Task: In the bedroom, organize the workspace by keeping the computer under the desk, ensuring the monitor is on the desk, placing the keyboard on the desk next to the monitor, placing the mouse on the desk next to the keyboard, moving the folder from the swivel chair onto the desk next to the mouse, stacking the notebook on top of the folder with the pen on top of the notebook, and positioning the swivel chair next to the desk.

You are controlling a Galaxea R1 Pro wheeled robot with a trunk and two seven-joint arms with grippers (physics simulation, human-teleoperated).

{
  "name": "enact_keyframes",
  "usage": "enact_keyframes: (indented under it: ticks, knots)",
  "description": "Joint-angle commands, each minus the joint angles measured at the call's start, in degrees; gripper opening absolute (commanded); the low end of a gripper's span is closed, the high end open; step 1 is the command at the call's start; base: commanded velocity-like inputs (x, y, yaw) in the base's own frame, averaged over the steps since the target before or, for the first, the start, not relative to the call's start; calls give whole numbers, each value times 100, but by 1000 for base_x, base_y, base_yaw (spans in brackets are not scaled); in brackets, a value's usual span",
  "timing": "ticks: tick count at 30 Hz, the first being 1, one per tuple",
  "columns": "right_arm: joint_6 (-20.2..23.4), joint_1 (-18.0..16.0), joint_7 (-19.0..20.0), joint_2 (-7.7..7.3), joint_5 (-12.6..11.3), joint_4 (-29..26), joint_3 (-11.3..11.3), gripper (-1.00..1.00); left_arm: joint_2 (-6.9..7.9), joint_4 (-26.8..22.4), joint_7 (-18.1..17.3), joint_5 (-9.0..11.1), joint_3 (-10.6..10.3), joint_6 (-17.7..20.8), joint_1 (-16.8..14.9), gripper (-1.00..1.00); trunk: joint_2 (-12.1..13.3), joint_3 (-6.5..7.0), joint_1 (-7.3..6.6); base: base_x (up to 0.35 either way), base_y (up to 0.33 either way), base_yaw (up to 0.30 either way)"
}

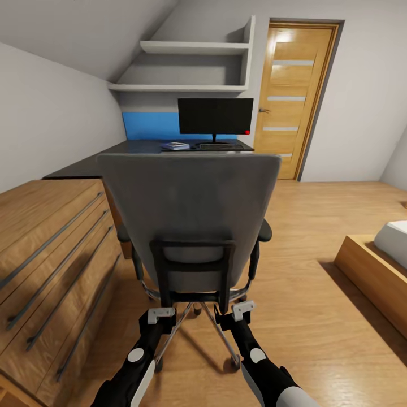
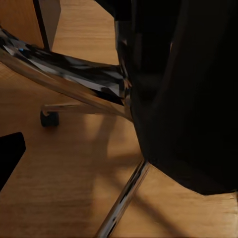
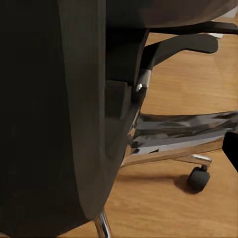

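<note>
The grey swivel chair (image 1: pixel 189 209) stands with its back to me, between me and the black desk (image 1: pixel 113 154). On the desk stand the black monitor (image 1: pixel 215 116) and, in front of it, the keyboard (image 1: pixel 219 146). Left of the keyboard lies the blue folder (image 1: pixel 175 147) with something pale on top. My left gripper (image 1: pixel 161 315) and right gripper (image 1: pixel 238 312) sit at the lower corners of the chair's black back frame. Each wrist view shows that frame (image 2: pixel 183 99) (image 3: pixel 54 114) close up, with one dark fingertip (image 2: pixel 9 156) (image 3: pixel 231 148) far out at the edge. The jaws look spread.
A light wooden drawer chest (image 1: pixel 51 254) runs along the left, close to the chair. The chair's chrome legs (image 2: pixel 74 79) and casters (image 3: pixel 198 179) spread over the wooden floor. A bed frame (image 1: pixel 376 277) is at the right, a wooden door (image 1: pixel 294 96) behind the desk.
</note>
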Motion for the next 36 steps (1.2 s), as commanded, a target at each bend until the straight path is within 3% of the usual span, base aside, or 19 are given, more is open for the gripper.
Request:
enact_keyframes:
  ticks: [1, 23, 36]
  knots:
    - [-13, -3, -24, 0, 37, 4, 7, 100, 3, 4, 49, -15, -22, -16, -3, 100, -2, -5, -1, 41, -6, 0]
    - [-15, -3, -17, 0, 34, 4, 4, 100, 3, 4, 50, -15, -22, -25, -3, 100, -2, -5, -1, 4, -211, 0]
    - [-15, -3, -17, 0, 34, 10, 12, 100, 3, 4, 41, -15, -22, -24, -3, 100, -2, -5, -1, 0, -18, 0]
